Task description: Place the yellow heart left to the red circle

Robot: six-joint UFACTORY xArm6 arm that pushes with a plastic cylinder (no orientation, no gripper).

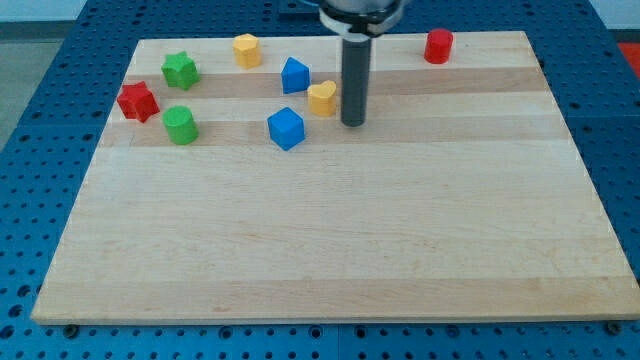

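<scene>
- Yellow heart (322,98) sits just left of my tip (353,123) on the wooden bench (330,230).
- Red circle (438,46) stands well apart, upper right.
- No claw fitted; only a rod.

A wooden board (330,250) has all its blocks near the view's top, with bare wood across the middle and bottom. My tip (353,123) stands just right of the yellow heart (322,98), with a blue block (295,75) and a blue cube (286,128) close on the heart's left. Between my tip and the red circle (438,46) at the top right, the wood lies bare.
</scene>
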